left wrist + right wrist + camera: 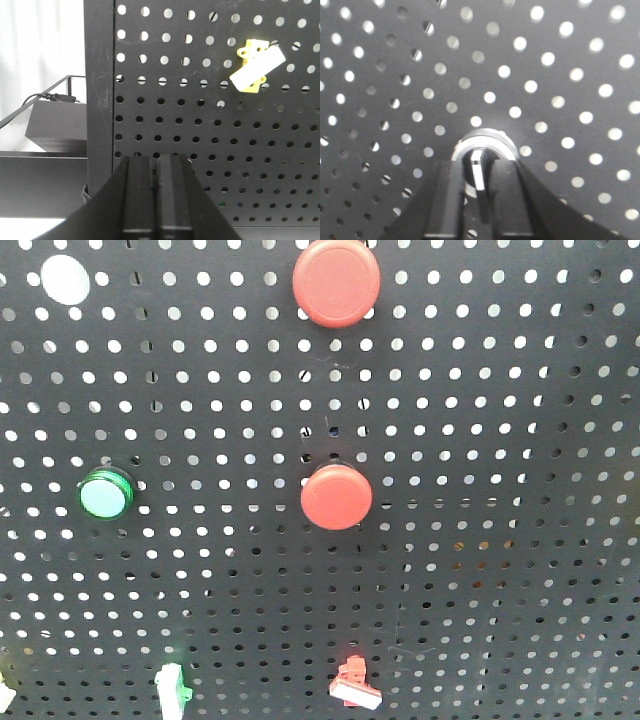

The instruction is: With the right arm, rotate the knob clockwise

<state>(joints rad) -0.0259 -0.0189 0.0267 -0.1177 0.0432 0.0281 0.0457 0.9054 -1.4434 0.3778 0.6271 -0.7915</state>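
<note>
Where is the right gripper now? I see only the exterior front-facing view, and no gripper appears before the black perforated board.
Observer: The right wrist view shows the right gripper at a round silver-ringed knob, with its fingers on either side of the knob's white pointer bar. I cannot tell whether they touch it.
Operator: And the left gripper?
Observer: The left wrist view shows the left gripper shut and empty, facing the black perforated board below a yellow-and-white plastic switch.

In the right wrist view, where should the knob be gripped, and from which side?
Pinch the raised bar across the knob face, one finger on each flat side, coming straight at the pegboard. The bar stands nearly upright and narrow; the round rim probably offers less purchase. The right gripper straddles it.
</note>
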